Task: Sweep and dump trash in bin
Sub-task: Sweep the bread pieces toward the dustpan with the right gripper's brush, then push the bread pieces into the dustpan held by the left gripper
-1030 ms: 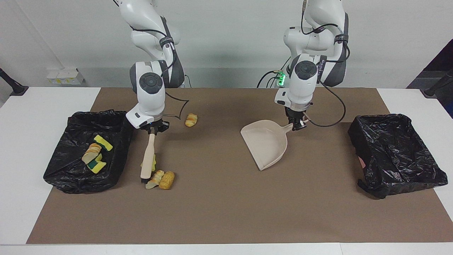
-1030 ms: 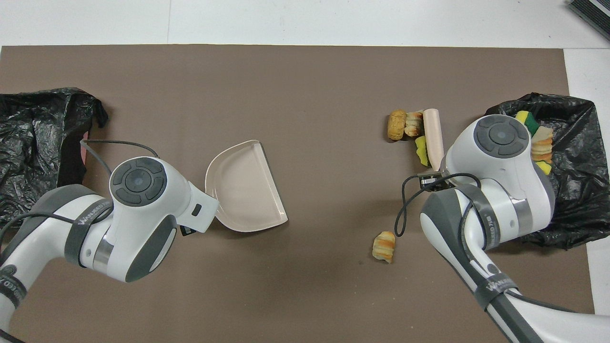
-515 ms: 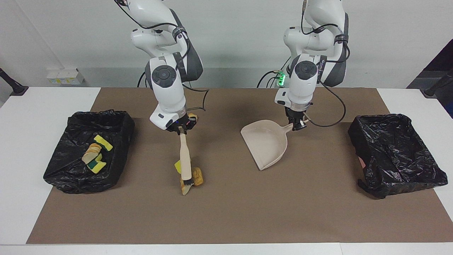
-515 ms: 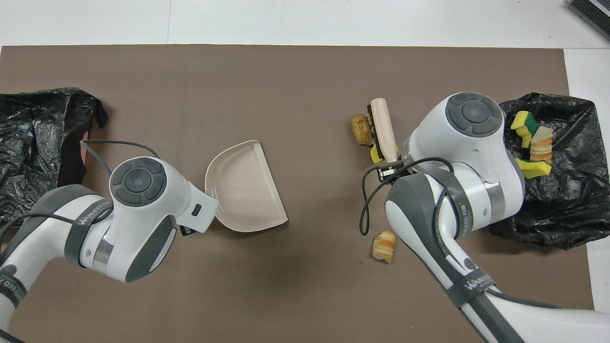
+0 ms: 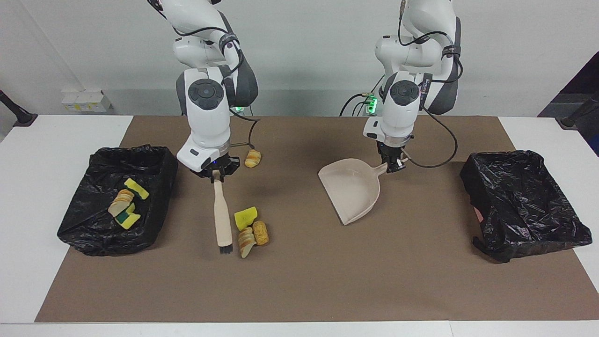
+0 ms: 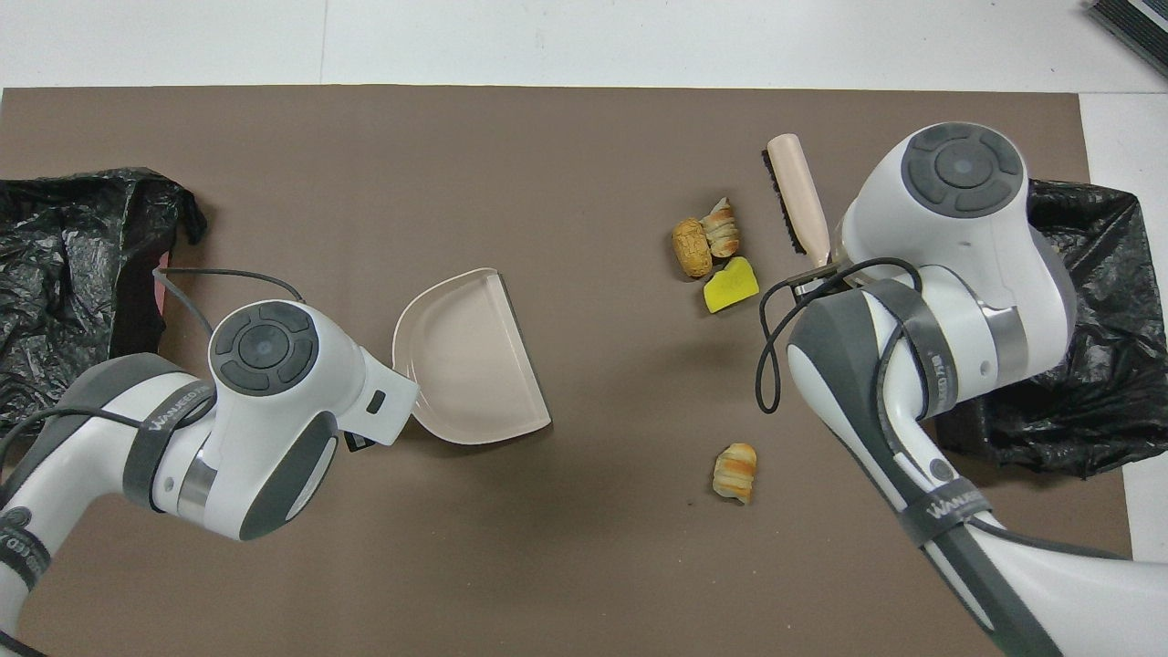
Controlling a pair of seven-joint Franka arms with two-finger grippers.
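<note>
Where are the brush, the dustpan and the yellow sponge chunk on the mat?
brush point(image 5: 222, 213): facing view, middle of its handle.
dustpan point(image 5: 352, 189): facing view, bare floor of its pan.
yellow sponge chunk point(image 6: 730, 286): overhead view, its top face.

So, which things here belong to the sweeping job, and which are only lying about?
Belong to the job:
- brush, held by right gripper
- dustpan, held by left gripper
- trash pile
- single roll
- bin with trash

Only lying about:
- second bin
- small boxes
</note>
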